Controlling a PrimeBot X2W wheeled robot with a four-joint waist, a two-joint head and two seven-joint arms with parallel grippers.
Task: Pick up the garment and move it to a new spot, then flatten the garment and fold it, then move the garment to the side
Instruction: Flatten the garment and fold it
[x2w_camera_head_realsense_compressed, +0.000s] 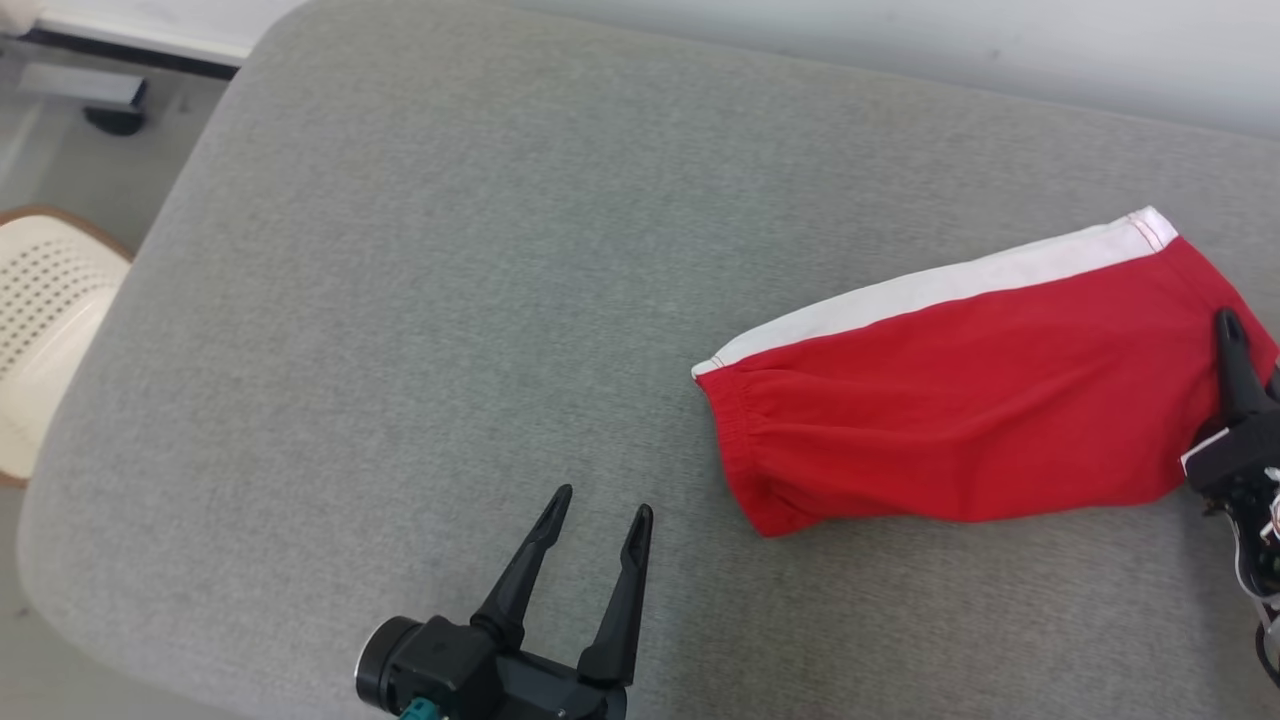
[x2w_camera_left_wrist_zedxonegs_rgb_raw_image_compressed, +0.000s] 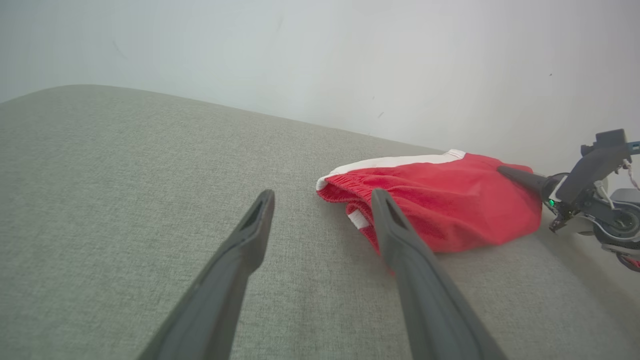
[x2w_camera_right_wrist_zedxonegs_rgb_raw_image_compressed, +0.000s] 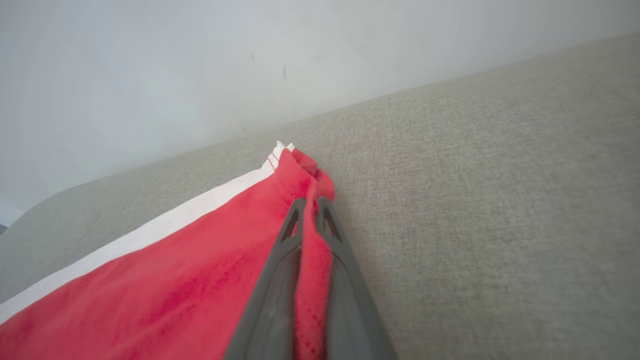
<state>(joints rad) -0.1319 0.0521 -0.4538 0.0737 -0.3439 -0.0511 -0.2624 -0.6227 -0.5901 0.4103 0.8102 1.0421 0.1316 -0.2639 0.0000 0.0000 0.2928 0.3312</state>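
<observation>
Red and white, the garment (x2w_camera_head_realsense_compressed: 960, 400) on the grey cushion (x2w_camera_head_realsense_compressed: 400, 300) is clamped at its right end by the right pincer (x2w_camera_right_wrist_zedxonegs_rgb_raw_image_compressed: 311, 206), while the left pincer (x2w_camera_head_realsense_compressed: 600, 512) is held apart at near left.

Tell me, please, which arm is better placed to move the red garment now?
The right. The right gripper is shut on an edge fold of the red garment. The left gripper is open over the grey cushion, apart from the cloth.
</observation>
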